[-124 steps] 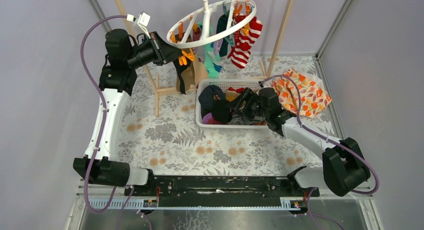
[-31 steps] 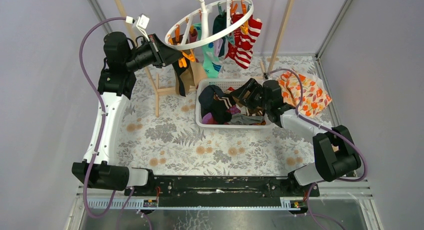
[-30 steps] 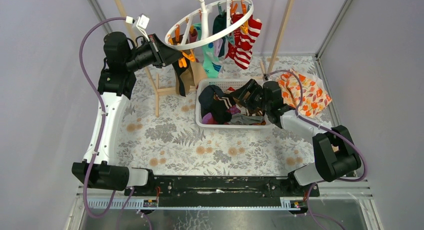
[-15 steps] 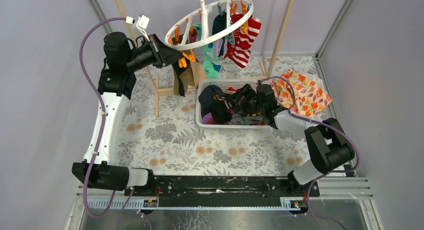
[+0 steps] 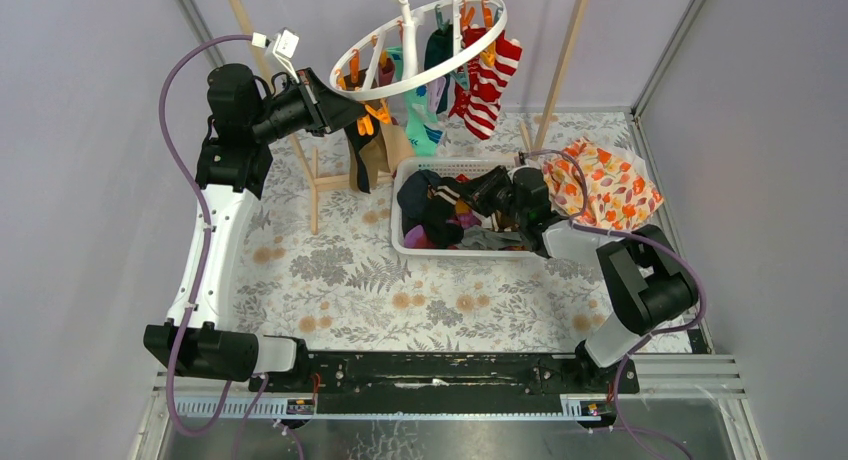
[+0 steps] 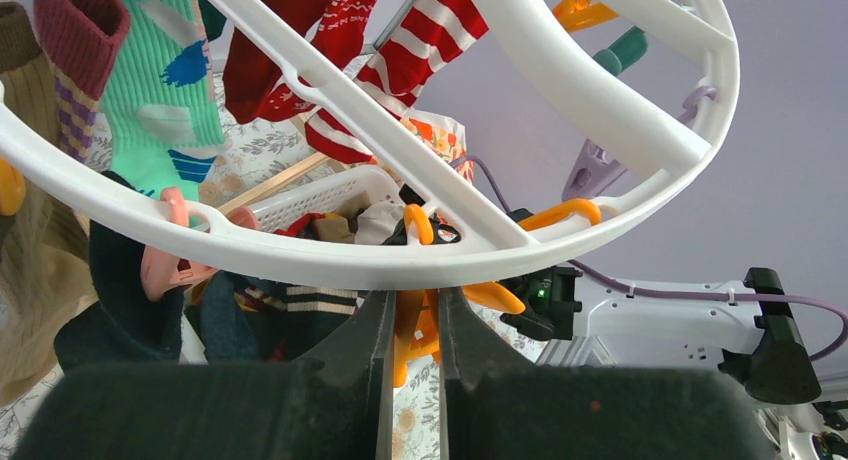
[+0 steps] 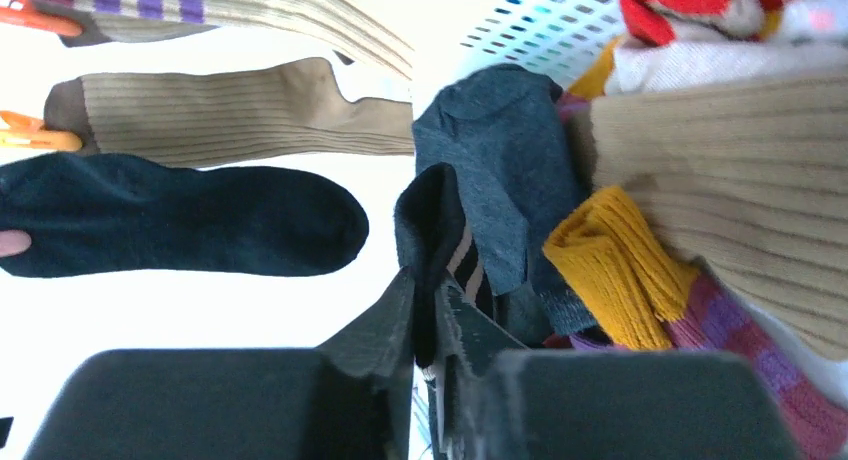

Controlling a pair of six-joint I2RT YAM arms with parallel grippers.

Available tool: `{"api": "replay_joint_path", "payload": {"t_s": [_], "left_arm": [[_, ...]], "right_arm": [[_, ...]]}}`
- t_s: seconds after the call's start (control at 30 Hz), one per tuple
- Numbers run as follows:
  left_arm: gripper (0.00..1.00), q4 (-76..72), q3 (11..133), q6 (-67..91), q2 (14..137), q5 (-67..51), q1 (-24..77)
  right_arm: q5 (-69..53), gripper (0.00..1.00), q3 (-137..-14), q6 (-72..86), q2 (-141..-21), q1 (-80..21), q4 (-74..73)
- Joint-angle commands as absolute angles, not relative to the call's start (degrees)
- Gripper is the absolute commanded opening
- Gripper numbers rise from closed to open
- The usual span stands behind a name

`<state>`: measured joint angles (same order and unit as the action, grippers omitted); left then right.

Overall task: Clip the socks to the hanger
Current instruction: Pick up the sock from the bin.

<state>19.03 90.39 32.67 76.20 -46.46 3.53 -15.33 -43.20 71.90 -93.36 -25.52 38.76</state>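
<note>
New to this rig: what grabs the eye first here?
The white ring hanger hangs at the back with socks clipped on, the red-and-white striped sock loudest. The left gripper is shut on an orange clip at its rim; the right gripper pinches a dark sock with a striped cuff at the white basket mid-table.

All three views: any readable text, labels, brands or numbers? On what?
No text is legible in any view.
White tag on the left arm's cable: too small to tell whether it bears print.
Teal sock and orange-patterned cloth: shapes only, no letters.
</note>
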Motion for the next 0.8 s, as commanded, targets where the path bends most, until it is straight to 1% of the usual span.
{"api": "replay_joint_path", "payload": {"t_s": [0.0, 0.07, 0.1, 0.2, 0.3, 0.4, 0.5, 0.57, 0.77], "left_arm": [[0.0, 17.39, 90.45, 32.34, 75.01, -49.29, 3.51], [0.0, 17.39, 90.3, 32.34, 74.97, -49.28, 3.52], [0.0, 17.34, 90.24, 32.41, 74.98, -49.33, 3.47], [0.0, 17.39, 90.11, 32.52, 74.87, -49.64, 3.52], [0.0, 17.36, 90.37, 32.64, 74.97, -50.19, 3.52], [0.0, 17.02, 90.45, 33.13, 74.93, -51.21, 3.52], [0.0, 15.47, 90.32, 34.69, 74.97, -53.14, 3.5], [0.0, 13.54, 89.68, 36.37, 74.9, -54.91, 3.51], [0.0, 5.58, 86.8, 43.09, 74.5, -59.3, 3.5]], "right_arm": [[-13.79, 0.11, -45.41, 68.74, -89.96, -25.84, 45.53], [-13.88, 0.02, -45.98, 66.61, -88.65, -25.67, 45.26], [-14.01, 0.0, -46.23, 65.55, -88.0, -25.61, 45.26], [-16.44, 0.0, -47.3, 61.7, -86.1, -25.5, 47.73], [-23.27, 0.0, -49.77, 58.41, -84.8, -25.53, 50.69], [-32.7, 0.0, -53.29, 57.14, -84.54, -25.53, 53.05], [-43.45, 0.0, -57.54, 60.34, -86.07, -25.49, 56.2], [-49.1, 0.0, -59.73, 64.89, -87.55, -25.49, 61.14], [-55.59, 0.0, -64.13, 76.83, -92.71, -27.51, 75.6]]}}
